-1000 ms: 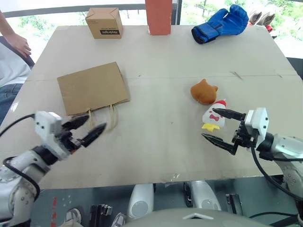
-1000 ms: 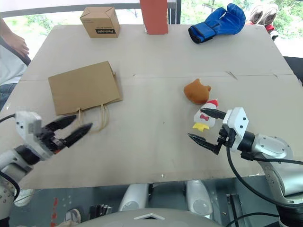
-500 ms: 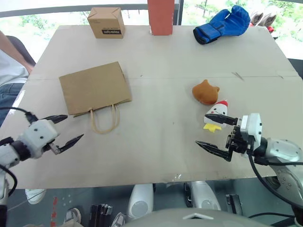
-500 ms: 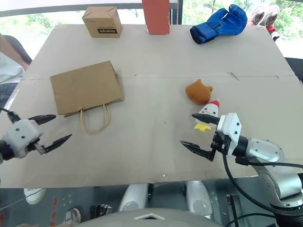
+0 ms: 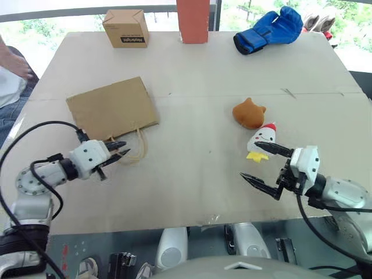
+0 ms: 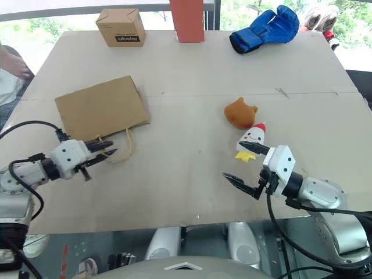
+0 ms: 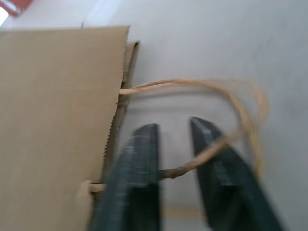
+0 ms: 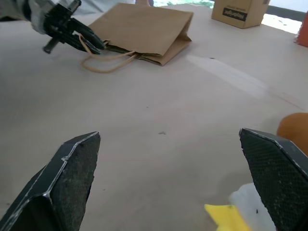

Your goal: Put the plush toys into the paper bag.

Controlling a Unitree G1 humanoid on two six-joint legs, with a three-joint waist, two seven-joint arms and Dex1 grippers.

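The brown paper bag (image 5: 113,107) lies flat on the table's left half, its loop handles (image 5: 135,148) pointing toward me. My left gripper (image 5: 119,151) is at those handles, and in the left wrist view a handle strand (image 7: 211,149) runs between its two fingers (image 7: 139,183), which are closing on it. The orange-brown plush toy (image 5: 249,113) sits right of centre. Just in front of it stands the white chicken plush toy (image 5: 261,140). My right gripper (image 5: 249,160) hangs open just in front of the chicken, and nothing is between its fingers (image 8: 72,168).
Along the far edge stand a small printed cardboard box (image 5: 125,28), a red-orange block (image 5: 192,20) and a blue boxing glove (image 5: 269,29). A person (image 5: 11,64) is at the table's left side. Bare tabletop (image 5: 197,151) lies between the bag and the toys.
My left gripper swung in from the table's near-left edge to the bag's handles and is closing on a strand. The right gripper stayed open in nearly the same place.
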